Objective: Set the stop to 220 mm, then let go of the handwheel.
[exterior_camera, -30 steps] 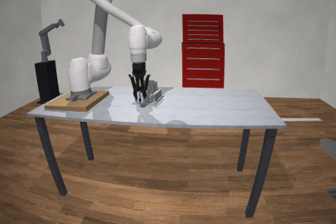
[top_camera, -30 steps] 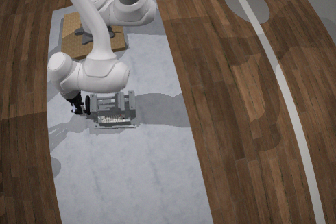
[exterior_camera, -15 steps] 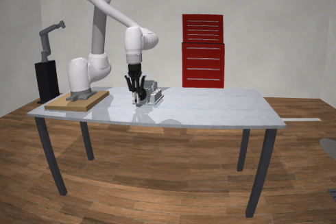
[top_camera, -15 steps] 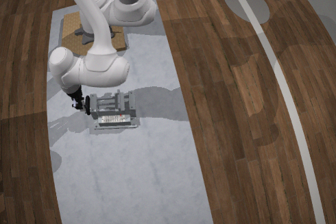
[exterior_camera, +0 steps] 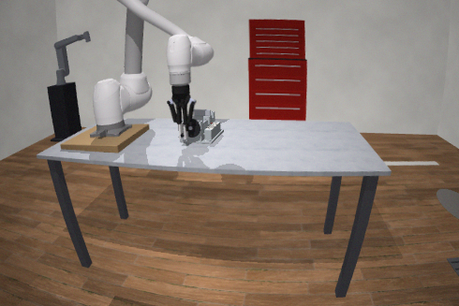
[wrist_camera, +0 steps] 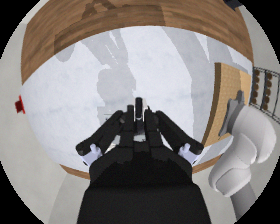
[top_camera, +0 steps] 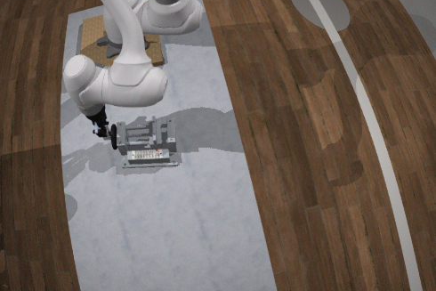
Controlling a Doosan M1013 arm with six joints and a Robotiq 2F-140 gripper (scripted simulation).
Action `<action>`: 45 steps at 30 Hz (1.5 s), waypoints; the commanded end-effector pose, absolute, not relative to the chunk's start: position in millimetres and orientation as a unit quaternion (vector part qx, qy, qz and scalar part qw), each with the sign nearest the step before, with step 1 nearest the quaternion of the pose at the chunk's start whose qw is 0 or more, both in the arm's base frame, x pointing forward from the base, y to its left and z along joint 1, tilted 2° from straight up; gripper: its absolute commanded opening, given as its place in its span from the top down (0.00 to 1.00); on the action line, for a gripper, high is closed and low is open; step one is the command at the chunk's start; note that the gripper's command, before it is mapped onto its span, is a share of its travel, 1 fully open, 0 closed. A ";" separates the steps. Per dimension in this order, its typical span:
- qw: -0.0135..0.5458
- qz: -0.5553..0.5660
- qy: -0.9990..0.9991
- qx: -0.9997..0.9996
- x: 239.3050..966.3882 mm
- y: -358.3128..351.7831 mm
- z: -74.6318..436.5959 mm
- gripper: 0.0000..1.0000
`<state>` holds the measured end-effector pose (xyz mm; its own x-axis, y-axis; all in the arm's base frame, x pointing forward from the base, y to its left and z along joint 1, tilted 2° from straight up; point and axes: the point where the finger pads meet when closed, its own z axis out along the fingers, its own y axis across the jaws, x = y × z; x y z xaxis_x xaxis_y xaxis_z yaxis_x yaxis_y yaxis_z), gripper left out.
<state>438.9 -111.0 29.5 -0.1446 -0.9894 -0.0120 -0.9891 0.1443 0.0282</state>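
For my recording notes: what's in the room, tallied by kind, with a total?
Robot arms: 2, a small grey one and a white one, its pincer shut on the black handwheel
Stop fixtures: 1, grey
Tables: 1
Wooden base boards: 1
Red tool chests: 1
Black stands carrying the grey arm: 1
Racks: 1
Total: 8
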 end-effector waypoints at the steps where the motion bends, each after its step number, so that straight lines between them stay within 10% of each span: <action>1: 0.005 -0.015 -0.756 0.654 437.2 -110.8 31.7 0.96; 45: 0.005 -0.015 -0.756 0.654 438.2 -111.4 68.6 0.96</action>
<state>436.1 -111.1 65.9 -0.1445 -0.9894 -0.0121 -0.9891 0.1441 0.0296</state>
